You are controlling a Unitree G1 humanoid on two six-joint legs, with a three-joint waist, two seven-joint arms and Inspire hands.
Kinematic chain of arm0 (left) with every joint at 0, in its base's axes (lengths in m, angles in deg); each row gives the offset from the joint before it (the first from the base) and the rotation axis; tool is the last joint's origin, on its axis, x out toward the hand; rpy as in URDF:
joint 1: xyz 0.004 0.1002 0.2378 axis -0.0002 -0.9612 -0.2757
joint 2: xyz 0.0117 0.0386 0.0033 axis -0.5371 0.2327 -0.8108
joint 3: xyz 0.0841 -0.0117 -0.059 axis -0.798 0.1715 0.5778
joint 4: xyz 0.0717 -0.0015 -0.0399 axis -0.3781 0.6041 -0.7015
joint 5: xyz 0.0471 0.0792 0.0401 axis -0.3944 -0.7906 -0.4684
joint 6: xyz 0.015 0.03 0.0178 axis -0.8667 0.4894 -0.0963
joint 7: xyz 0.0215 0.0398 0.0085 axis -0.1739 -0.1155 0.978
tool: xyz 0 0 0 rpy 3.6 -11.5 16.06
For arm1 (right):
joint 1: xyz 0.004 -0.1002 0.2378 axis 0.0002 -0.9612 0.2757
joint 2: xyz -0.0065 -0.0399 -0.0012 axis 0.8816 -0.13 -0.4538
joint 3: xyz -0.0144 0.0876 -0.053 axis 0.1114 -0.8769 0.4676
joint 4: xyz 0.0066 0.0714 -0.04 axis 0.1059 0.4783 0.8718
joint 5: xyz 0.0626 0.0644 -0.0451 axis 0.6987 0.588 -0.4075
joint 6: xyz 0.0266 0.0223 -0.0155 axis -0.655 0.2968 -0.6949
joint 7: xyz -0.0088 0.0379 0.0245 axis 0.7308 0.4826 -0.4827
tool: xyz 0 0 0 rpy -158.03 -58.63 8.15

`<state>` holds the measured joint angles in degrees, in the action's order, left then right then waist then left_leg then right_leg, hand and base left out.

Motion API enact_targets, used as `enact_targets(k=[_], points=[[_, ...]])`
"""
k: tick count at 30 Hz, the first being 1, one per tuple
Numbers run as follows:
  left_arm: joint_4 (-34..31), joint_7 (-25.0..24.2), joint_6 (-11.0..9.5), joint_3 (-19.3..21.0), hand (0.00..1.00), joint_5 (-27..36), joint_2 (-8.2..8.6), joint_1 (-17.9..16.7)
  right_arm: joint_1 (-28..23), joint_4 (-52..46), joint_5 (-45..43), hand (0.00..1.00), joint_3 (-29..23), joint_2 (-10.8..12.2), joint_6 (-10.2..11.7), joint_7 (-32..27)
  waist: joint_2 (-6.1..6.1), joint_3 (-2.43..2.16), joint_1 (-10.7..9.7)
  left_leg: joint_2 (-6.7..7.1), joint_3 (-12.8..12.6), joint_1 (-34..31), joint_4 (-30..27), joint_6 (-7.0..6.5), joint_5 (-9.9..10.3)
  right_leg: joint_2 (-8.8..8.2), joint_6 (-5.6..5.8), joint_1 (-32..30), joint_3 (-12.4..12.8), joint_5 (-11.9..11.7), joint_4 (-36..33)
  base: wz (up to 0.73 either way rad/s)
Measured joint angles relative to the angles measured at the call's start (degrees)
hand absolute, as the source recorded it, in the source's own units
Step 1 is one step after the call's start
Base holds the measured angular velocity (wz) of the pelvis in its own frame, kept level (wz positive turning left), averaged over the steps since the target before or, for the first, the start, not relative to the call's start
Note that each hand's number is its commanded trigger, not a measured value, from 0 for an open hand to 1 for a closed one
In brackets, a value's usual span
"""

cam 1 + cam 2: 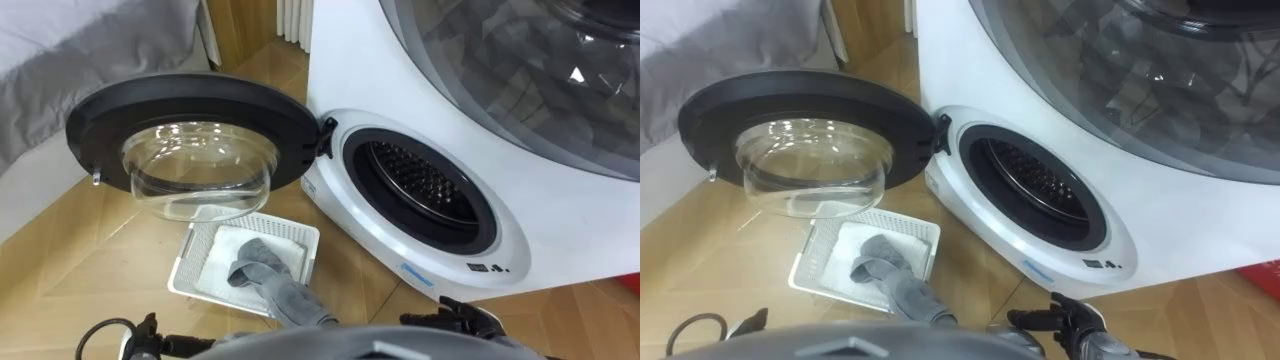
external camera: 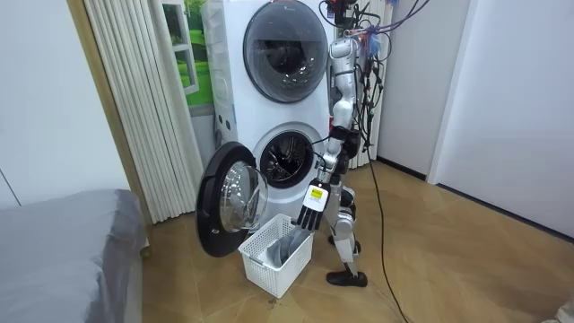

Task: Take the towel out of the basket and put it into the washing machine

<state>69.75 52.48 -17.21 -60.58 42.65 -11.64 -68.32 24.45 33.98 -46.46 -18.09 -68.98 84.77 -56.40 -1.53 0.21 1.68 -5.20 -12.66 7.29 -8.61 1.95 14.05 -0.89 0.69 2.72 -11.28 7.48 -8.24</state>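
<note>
A grey towel (image 1: 265,268) lies crumpled in a white slatted basket (image 1: 190,270) on the wooden floor, one end hanging over the near rim. The washing machine (image 1: 350,80) stands at the right, with its round drum opening (image 1: 425,185) uncovered. Its black door with a glass bowl (image 1: 190,130) is swung wide to the left, above the basket. In the room view I stand beside the basket (image 2: 269,260), facing the door (image 2: 229,197). My left hand (image 2: 309,215) hangs with straight fingers over the basket's rim. My right hand (image 1: 1075,322) shows low by the machine's foot, fingers spread and empty.
A second machine with a large glass door (image 2: 285,40) is stacked on top. A grey bed (image 2: 63,251) lies at the room view's left, beside pale vertical blinds (image 2: 134,99). Bare wooden floor runs in front of the machine, around the basket.
</note>
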Motion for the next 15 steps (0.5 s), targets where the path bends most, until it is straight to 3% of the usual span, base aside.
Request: enact_targets(k=[15], points=[[-0.34, 0.52, -0.13, -0.96, 0.0, -2.92, -0.24, 0.61, 0.47, -0.18, 0.12, 0.0, 0.58, 0.07, 0.02, 0.06, -0.71, -0.19, 0.06, 0.05, 0.04, -0.61, -0.27, -0.01, -0.01, -0.13, 0.0, -0.8, 0.23, 0.01, -0.25, 0.0]])
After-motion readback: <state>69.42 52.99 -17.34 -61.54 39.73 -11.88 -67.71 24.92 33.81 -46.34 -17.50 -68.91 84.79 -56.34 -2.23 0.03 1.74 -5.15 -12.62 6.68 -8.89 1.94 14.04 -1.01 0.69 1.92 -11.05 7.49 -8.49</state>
